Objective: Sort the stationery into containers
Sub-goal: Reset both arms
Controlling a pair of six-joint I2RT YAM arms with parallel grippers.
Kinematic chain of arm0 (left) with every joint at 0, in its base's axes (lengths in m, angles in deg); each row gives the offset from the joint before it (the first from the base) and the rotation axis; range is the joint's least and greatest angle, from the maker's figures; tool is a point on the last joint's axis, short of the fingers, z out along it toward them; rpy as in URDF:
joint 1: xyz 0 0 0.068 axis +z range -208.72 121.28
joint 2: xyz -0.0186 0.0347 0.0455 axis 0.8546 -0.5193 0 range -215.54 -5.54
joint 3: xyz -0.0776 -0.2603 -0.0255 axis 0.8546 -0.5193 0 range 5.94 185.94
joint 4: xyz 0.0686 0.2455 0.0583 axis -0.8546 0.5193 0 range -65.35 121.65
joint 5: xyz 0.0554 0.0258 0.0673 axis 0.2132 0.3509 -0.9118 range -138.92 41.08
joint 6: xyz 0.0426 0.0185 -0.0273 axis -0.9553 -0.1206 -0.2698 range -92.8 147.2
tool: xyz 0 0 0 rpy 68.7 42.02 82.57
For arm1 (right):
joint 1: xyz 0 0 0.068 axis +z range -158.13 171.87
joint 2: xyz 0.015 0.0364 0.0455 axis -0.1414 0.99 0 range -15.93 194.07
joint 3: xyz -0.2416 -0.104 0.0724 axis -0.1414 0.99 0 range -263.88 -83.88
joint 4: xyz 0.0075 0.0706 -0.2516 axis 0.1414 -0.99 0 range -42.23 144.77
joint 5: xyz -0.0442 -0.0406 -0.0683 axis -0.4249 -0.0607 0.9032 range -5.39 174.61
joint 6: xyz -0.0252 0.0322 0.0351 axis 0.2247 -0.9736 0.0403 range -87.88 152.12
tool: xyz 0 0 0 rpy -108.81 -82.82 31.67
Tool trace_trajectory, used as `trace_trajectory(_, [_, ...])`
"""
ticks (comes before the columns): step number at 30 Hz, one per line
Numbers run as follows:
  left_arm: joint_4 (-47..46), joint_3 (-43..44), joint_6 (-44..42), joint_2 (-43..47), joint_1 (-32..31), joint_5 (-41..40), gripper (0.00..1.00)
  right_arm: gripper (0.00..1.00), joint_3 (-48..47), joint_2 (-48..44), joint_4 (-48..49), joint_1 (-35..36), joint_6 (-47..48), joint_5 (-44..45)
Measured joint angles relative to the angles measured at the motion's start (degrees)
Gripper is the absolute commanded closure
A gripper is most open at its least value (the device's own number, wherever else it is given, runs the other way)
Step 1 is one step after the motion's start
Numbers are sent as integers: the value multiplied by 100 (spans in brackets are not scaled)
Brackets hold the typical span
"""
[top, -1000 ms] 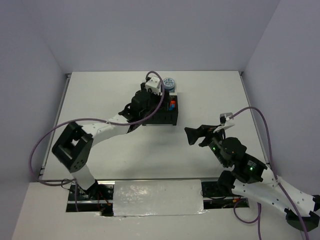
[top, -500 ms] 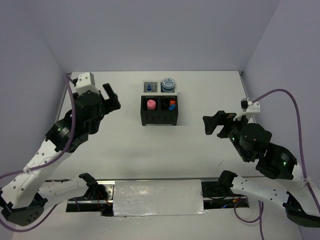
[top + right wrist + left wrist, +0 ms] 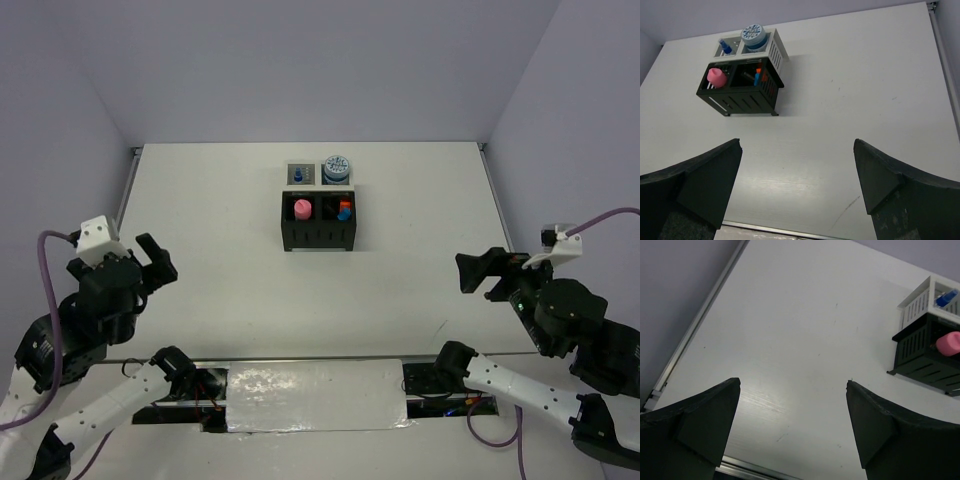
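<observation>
The black box [image 3: 318, 236] stands at the table's far middle, with the pink marker [image 3: 301, 209] upright in its left compartment and orange- and blue-capped highlighters [image 3: 344, 210] in its right. Behind it, one grey tray [image 3: 299, 166] holds the blue pen [image 3: 298, 177] and the other holds a blue-white roll [image 3: 337, 166]. My left gripper [image 3: 152, 260] is open and empty at the near left. My right gripper [image 3: 478, 272] is open and empty at the near right. The right wrist view shows the box [image 3: 740, 97], marker [image 3: 716, 76], highlighters [image 3: 758, 75], roll [image 3: 753, 36] and pen [image 3: 726, 47].
The left wrist view shows the box [image 3: 922, 357] and marker [image 3: 949, 343] at its right edge, and the table's metal left rail [image 3: 695, 325]. A dark scratch [image 3: 847, 209] marks the table near the front edge. White walls enclose the table.
My left arm has pulled away from the black box to the near left corner. My right arm has drawn back to the right. Both grippers stay open and empty.
</observation>
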Motion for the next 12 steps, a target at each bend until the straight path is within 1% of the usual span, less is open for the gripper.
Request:
trace_trajectory(5, [264, -247, -4, 98, 0, 96, 1, 0, 138, -269, -129, 0, -15, 33])
trace_trajectory(12, [315, -254, -2, 122, 2, 116, 1, 0, 223, -293, -127, 0, -15, 2])
